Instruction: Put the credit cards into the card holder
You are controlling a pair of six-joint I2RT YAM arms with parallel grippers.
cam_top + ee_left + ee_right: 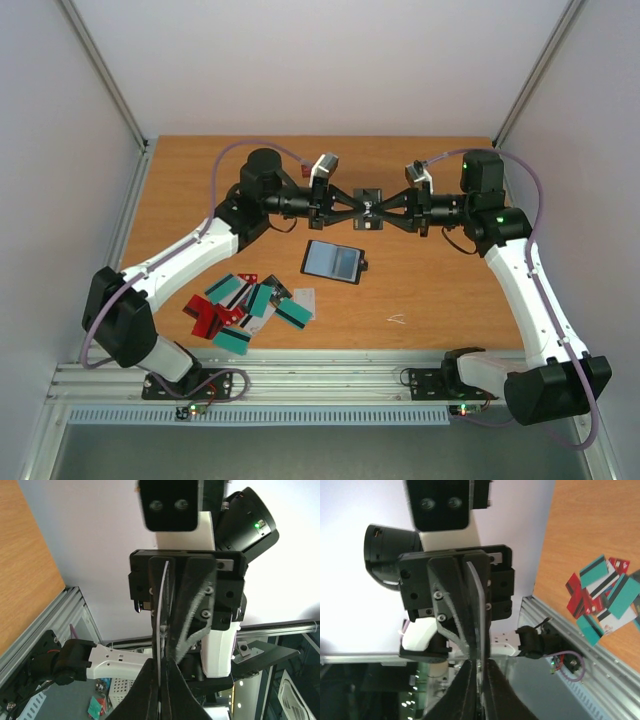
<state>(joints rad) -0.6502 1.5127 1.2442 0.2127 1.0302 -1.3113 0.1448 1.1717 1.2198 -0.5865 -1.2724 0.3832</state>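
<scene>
Below, the open card holder (333, 261) and scattered credit cards (250, 305) lie on the table (440, 290). Both arms reach inward and meet in mid-air, left gripper (360, 206) and right gripper (385, 207) each clamped tight on one dark card (372, 193).

Table (440, 290) with credit cards (245, 305), card holder (332, 261)

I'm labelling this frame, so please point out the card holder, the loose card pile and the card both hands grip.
card holder (331, 260): top view, its pale inner panel.
card pile (261, 299): top view, a teal card mid-pile.
held card (371, 194): top view, its dark flat face.
</scene>
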